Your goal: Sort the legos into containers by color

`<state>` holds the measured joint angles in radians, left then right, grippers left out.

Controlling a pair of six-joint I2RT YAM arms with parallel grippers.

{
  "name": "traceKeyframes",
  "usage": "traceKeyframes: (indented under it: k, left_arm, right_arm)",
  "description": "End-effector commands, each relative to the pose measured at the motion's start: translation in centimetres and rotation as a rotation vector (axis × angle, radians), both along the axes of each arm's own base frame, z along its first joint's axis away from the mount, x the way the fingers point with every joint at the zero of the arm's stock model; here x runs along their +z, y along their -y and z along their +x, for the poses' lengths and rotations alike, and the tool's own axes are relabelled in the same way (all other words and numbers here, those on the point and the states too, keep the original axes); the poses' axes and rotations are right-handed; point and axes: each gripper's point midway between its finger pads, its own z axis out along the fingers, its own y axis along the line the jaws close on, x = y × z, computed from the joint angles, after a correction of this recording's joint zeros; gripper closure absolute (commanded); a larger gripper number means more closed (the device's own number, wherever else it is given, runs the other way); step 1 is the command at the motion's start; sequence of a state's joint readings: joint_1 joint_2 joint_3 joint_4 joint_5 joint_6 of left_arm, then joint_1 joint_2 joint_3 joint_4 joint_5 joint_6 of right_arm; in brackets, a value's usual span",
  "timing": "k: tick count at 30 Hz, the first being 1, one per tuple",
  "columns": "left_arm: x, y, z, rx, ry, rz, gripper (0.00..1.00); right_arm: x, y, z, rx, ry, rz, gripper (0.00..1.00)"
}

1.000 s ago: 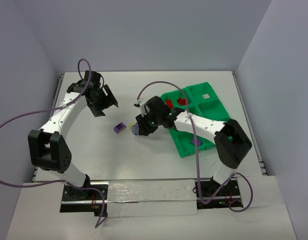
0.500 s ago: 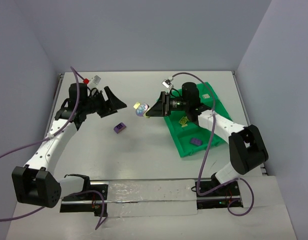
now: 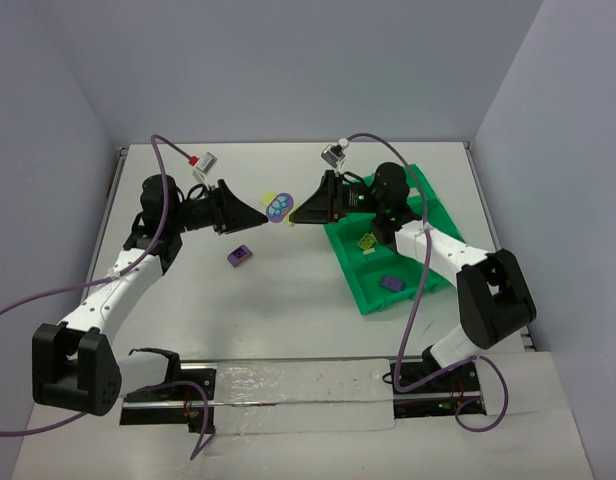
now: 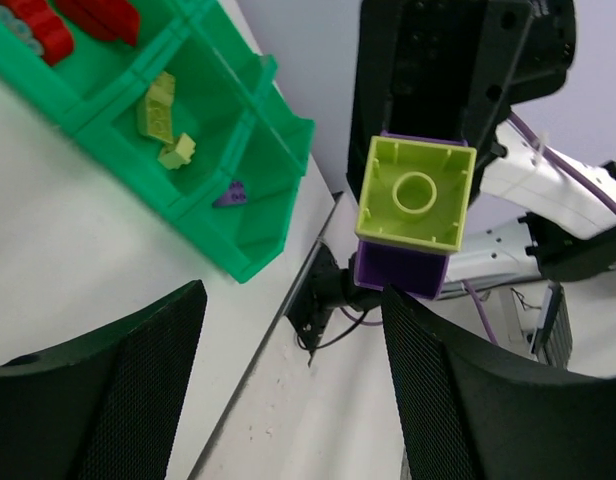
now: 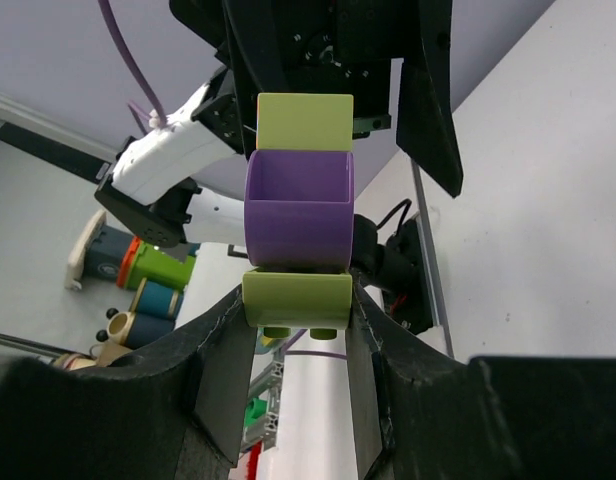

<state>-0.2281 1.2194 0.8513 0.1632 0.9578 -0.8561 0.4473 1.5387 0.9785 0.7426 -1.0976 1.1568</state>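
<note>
Left of tray (image 3: 358,285): right pincer (image 5: 296,300) pinches brick stack (image 5: 298,215); left pincer (image 4: 288,400), spread, faces stack.

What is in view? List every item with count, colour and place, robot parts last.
brick stack: one stack of three, yellow-green, purple, yellow-green; held in mid-air.
loose brick: one, purple; on the table, left of the tray.
tray: one, bright green, with compartments; right part of the table.
red bricks: two seen, red; in the tray, cut off by the top edge of the left wrist view.
yellow-green bricks: two, pale yellow-green; together in one middle compartment.
purple brick: one, purple; in a near compartment.
left gripper: one, black; open, facing the brick stack.
right gripper: one, black; shut on the brick stack.
</note>
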Motion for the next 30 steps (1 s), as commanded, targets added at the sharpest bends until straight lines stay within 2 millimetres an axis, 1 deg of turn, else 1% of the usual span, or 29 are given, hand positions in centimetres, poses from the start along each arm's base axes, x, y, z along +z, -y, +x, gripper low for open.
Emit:
traceKeyframes:
  k: [1, 5, 9, 13, 17, 21, 28, 30]
  left_arm:
    - [3.2, 0.7, -1.9, -0.108, 0.134, -0.077, 0.23]
    - [3.4, 0.8, -2.5, -0.148, 0.145, -0.081, 0.25]
    - [3.9, 0.8, -3.0, -0.169, 0.164, -0.083, 0.22]
    - [4.4, 1.0, -3.1, -0.173, 0.16, -0.093, 0.2]
    - [5.0, 1.4, -3.0, -0.181, 0.162, -0.107, 0.2]
    - [5.2, 1.8, -2.7, -0.184, 0.153, -0.113, 0.2]
    - [5.7, 2.5, -2.2, -0.189, 0.142, -0.145, 0.25]
    - [5.8, 2.6, -2.2, -0.195, 0.142, -0.155, 0.3]
  right_arm:
    - [1.1, 0.1, -0.8, 0.03, 0.044, 0.042, 0.94]
    - [1.2, 0.0, -0.8, 0.028, 0.045, 0.043, 0.94]
    - [1.4, 0.0, -0.6, 0.024, 0.047, 0.045, 0.94]
    - [1.2, -0.2, -0.4, 0.032, 0.042, 0.042, 0.94]
    - [0.9, -0.6, -0.7, 0.052, 0.037, 0.039, 0.94]
    - [0.8, -1.1, -1.1, 0.07, 0.037, 0.038, 0.94]
    - [0.5, -2.2, -1.9, 0.115, 0.035, 0.033, 0.94]
    - [0.2, -2.5, -2.1, 0.123, 0.031, 0.031, 0.94]
